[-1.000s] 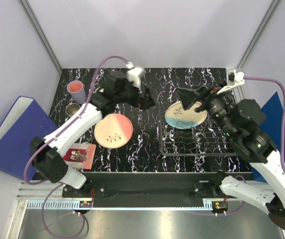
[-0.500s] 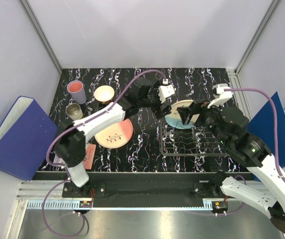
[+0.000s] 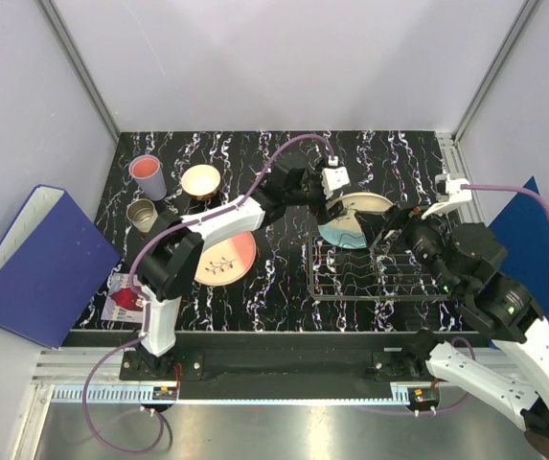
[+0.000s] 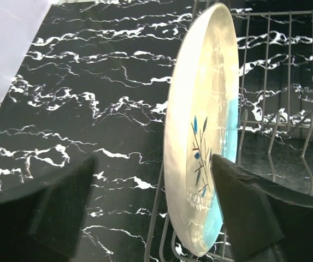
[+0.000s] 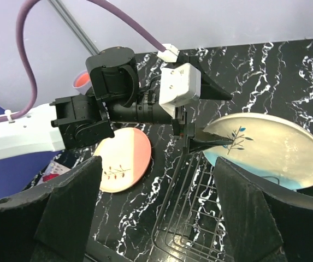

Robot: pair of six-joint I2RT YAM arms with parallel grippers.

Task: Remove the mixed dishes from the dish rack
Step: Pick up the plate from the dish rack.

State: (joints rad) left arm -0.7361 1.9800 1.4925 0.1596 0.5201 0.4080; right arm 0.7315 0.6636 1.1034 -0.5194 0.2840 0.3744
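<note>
Reaching far rightward, the left fingers [image 4: 55, 210] straddle the blue plate [image 4: 200, 131], wide open, gripping nothing.

Robot lab cell: white panel walls [image 3: 284, 57], alu frame posts [image 3: 80, 72].

The surface [image 3: 399, 153] is black with thin white veins, like marble, and a little glossy. Plain pale lilac-grey walls [image 3: 284, 57] close it at the back and on both sides. A slanted grey metal post [image 3: 80, 69] stands at each back corner. The light is soft and even, and shadows are weak. A left binder [image 3: 34, 259], blue, lies beside the surface, and a right binder [image 3: 542, 230], also blue, is on the other side. A metal rail [image 3: 284, 391] runs along the near edge, with a grey steel sheet [image 3: 284, 431] below it.
</note>
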